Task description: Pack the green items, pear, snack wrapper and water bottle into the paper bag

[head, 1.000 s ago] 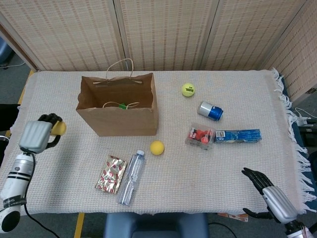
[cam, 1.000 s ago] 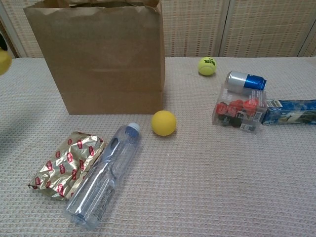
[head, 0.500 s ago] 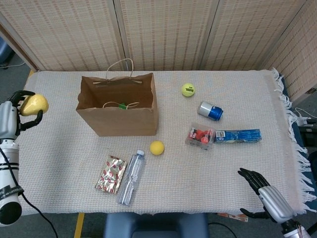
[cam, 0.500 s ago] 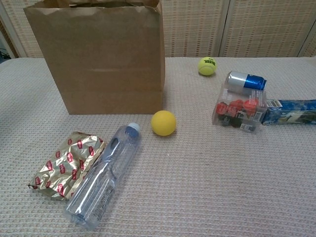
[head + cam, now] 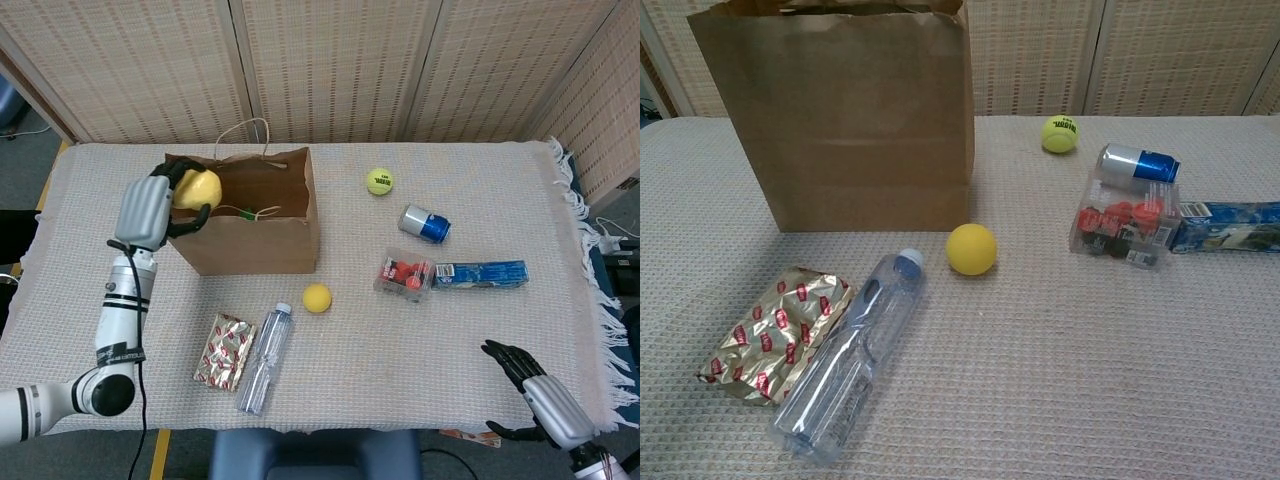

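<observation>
My left robot hand [image 5: 152, 208] grips the pear [image 5: 199, 187], fingers curled round it, right at the left end of the paper bag [image 5: 252, 235]'s open mouth; the fruit hangs above the opening, not yet let go, so I count this item as nearly packed rather than packed. Deep in the bag, to the right of my left robot hand, I can make out a small green thing [image 5: 246, 213] among the handle loops, which I take to be a green item already inside, though it is too small to name. What is left lies below my left robot hand, nearer my body: the snack wrapper [image 5: 225, 351] flat on the tabletop [image 5: 480, 340], and just beside it on its right the water bottle [image 5: 264, 358] on its side, cap pointing toward the bag. My right robot hand [image 5: 536, 388] holds nothing, fingers spread, at the near right corner of the tabletop, well apart from everything I need. Between my two robot hands sit things I judge to be no part of the job: a yellow ball [image 5: 317, 297], a tennis ball [image 5: 380, 181], a blue can [image 5: 425, 223], a clear box of red pieces [image 5: 405, 274] and a blue packet [image 5: 481, 273]. So one item seems done, one is in hand, two remain.
</observation>
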Controlling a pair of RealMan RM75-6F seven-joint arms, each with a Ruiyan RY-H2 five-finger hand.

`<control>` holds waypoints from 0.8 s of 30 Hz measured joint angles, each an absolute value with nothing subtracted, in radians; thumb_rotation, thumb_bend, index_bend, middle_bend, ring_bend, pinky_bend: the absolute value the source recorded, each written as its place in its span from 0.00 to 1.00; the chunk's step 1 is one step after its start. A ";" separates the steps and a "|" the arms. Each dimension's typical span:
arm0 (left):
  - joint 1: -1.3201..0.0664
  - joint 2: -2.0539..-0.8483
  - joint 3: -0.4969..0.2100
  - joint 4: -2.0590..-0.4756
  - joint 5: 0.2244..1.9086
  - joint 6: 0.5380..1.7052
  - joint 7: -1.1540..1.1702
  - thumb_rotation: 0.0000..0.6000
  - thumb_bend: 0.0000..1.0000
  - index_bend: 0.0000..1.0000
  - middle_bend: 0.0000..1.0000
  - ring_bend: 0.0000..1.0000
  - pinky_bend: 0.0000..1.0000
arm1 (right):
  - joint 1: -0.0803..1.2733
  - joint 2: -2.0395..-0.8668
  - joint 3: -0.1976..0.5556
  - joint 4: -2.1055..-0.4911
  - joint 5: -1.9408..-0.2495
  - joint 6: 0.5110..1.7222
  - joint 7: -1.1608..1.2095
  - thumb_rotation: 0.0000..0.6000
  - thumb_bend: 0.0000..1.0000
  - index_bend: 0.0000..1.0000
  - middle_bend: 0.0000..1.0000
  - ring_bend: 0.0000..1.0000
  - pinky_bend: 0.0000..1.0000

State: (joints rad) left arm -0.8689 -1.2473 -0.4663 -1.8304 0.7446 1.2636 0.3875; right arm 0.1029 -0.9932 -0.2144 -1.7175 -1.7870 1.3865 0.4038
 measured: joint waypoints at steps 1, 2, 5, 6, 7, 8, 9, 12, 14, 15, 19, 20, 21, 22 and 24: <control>-0.884 -1.265 -0.466 -1.819 0.742 1.261 0.398 1.00 0.60 0.67 0.62 0.56 0.76 | 0.103 -0.992 -0.215 -1.718 -1.787 1.387 0.407 1.00 0.08 0.00 0.00 0.00 0.00; -0.903 -1.286 -0.466 -1.804 0.740 1.255 0.409 1.00 0.57 0.61 0.55 0.49 0.70 | 0.103 -0.991 -0.215 -1.717 -1.786 1.387 0.410 1.00 0.08 0.00 0.00 0.00 0.00; -0.930 -1.309 -0.455 -1.777 0.739 1.233 0.437 1.00 0.45 0.35 0.24 0.22 0.49 | 0.103 -0.987 -0.216 -1.715 -1.787 1.391 0.421 1.00 0.08 0.00 0.00 0.00 0.00; -0.936 -1.314 -0.452 -1.772 0.737 1.229 0.446 1.00 0.43 0.28 0.16 0.16 0.43 | 0.103 -0.985 -0.217 -1.714 -1.789 1.393 0.424 1.00 0.08 0.00 0.00 0.00 0.00; -0.942 -1.318 -0.449 -1.768 0.733 1.224 0.453 1.00 0.42 0.25 0.12 0.13 0.40 | 0.102 -0.985 -0.218 -1.713 -1.790 1.394 0.425 1.00 0.08 0.00 0.00 0.00 0.00; -0.946 -1.323 -0.447 -1.764 0.726 1.221 0.458 1.00 0.41 0.21 0.07 0.10 0.36 | 0.102 -0.984 -0.218 -1.713 -1.791 1.395 0.425 1.00 0.08 0.00 0.00 0.00 0.00; -0.948 -1.325 -0.446 -1.763 0.720 1.221 0.461 1.00 0.40 0.18 0.04 0.07 0.33 | 0.100 -0.983 -0.219 -1.712 -1.791 1.397 0.426 1.00 0.08 0.00 0.00 0.00 0.00; -0.948 -1.323 -0.442 -1.765 0.711 1.222 0.469 1.00 0.40 0.17 0.03 0.06 0.32 | 0.099 -0.984 -0.219 -1.712 -1.793 1.401 0.425 1.00 0.08 0.00 0.00 0.00 0.00; -0.944 -1.317 -0.438 -1.769 0.718 1.224 0.469 1.00 0.40 0.17 0.03 0.06 0.32 | 0.098 -0.985 -0.219 -1.711 -1.793 1.401 0.422 1.00 0.08 0.00 0.00 0.00 0.00; -0.941 -1.313 -0.436 -1.772 0.720 1.224 0.469 1.00 0.40 0.17 0.03 0.06 0.32 | 0.098 -0.986 -0.218 -1.711 -1.793 1.401 0.420 1.00 0.08 0.00 0.00 0.00 0.00; -0.923 -1.288 -0.427 -1.799 0.735 1.224 0.458 1.00 0.40 0.17 0.03 0.06 0.32 | 0.096 -0.988 -0.216 -1.711 -1.790 1.403 0.415 1.00 0.08 0.00 0.00 0.00 0.00; -0.914 -1.278 -0.423 -1.810 0.743 1.225 0.454 1.00 0.40 0.17 0.03 0.06 0.32 | 0.096 -0.989 -0.216 -1.711 -1.789 1.403 0.414 1.00 0.08 0.00 0.00 0.00 0.00; -0.907 -1.270 -0.419 -1.819 0.751 1.226 0.449 1.00 0.40 0.17 0.03 0.06 0.32 | 0.095 -0.989 -0.215 -1.710 -1.788 1.405 0.414 1.00 0.08 0.00 0.00 0.00 0.00; -0.898 -1.261 -0.415 -1.829 0.761 1.228 0.443 1.00 0.40 0.17 0.03 0.06 0.32 | 0.094 -0.990 -0.215 -1.709 -1.788 1.406 0.414 1.00 0.08 0.00 0.00 0.00 0.00; -0.874 -1.239 -0.403 -1.854 0.790 1.234 0.424 1.00 0.42 0.21 0.07 0.10 0.33 | 0.093 -0.990 -0.213 -1.707 -1.787 1.411 0.415 1.00 0.08 0.00 0.00 0.00 0.00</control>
State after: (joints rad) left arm -0.8737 -1.2391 -0.4035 -1.8536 0.7899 1.2343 0.4241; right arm 0.0927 -0.9903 -0.2134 -1.7067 -1.7873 1.4108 0.4151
